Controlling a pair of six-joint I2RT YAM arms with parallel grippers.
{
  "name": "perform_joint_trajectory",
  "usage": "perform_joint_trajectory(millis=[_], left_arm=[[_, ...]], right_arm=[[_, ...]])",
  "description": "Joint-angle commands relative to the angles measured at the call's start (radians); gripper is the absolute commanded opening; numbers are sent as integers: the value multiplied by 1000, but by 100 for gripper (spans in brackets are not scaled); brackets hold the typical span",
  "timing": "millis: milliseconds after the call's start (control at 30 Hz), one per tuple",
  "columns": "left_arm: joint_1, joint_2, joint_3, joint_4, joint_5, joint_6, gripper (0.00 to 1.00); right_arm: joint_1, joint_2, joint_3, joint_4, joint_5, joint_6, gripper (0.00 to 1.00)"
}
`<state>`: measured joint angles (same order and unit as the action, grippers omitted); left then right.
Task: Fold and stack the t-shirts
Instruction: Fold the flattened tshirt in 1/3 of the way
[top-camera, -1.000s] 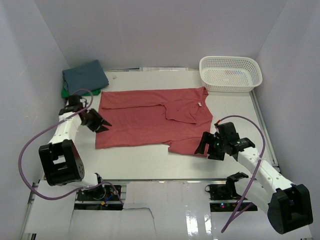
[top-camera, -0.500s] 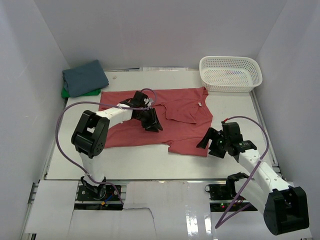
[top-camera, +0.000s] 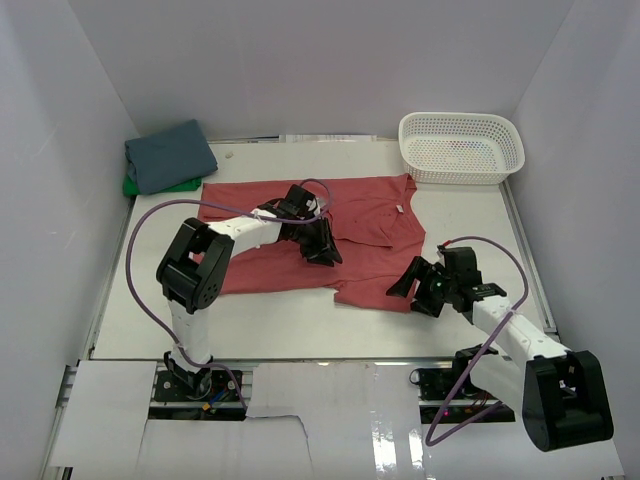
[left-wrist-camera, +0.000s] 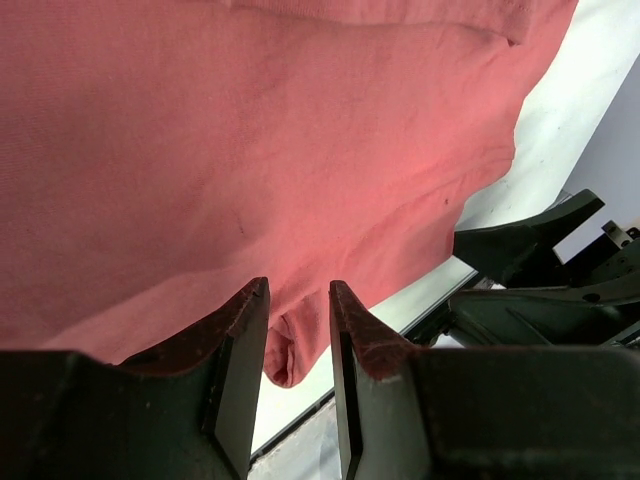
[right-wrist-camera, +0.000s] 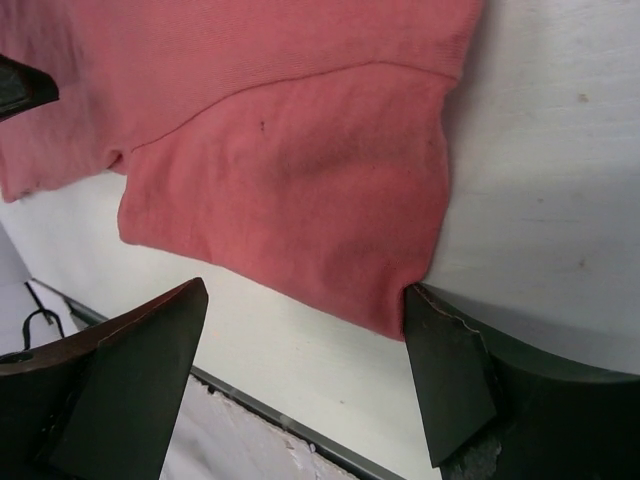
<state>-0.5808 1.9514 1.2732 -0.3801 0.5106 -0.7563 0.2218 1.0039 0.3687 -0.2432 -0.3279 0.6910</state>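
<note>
The coral-red t-shirt (top-camera: 365, 215) lies spread flat on the table, its white neck label (top-camera: 398, 209) at the right. My left gripper (top-camera: 325, 250) reaches across it and hovers low over the near hem (left-wrist-camera: 250, 130), jaws a narrow gap apart with nothing between them (left-wrist-camera: 298, 290). My right gripper (top-camera: 408, 285) is wide open at the shirt's near right sleeve corner (right-wrist-camera: 300, 170); one fingertip (right-wrist-camera: 425, 310) touches that corner. The slate-blue shirt (top-camera: 170, 155) lies folded at the back left on the green one (top-camera: 130, 186).
A white mesh basket (top-camera: 460, 147) stands at the back right. The table's near edge with a metal rail (right-wrist-camera: 260, 405) runs just beyond the right gripper. White walls close in on both sides.
My left arm has swung from the shirt's left edge across to its middle near hem. My right gripper has stayed close to the sleeve corner.
</note>
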Motion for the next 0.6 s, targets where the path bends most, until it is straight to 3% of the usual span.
perform_joint_trajectory(millis=[0, 267, 567], left_arm=[[1, -43, 8, 21, 16, -3, 41], [1, -31, 3, 32, 25, -5, 41], [1, -25, -5, 37, 28, -2, 41]], right_arm=[[-2, 38, -30, 50, -94, 5, 84], [-4, 36, -48, 4, -232, 36, 82], [-4, -96, 2, -15, -375, 222, 82]])
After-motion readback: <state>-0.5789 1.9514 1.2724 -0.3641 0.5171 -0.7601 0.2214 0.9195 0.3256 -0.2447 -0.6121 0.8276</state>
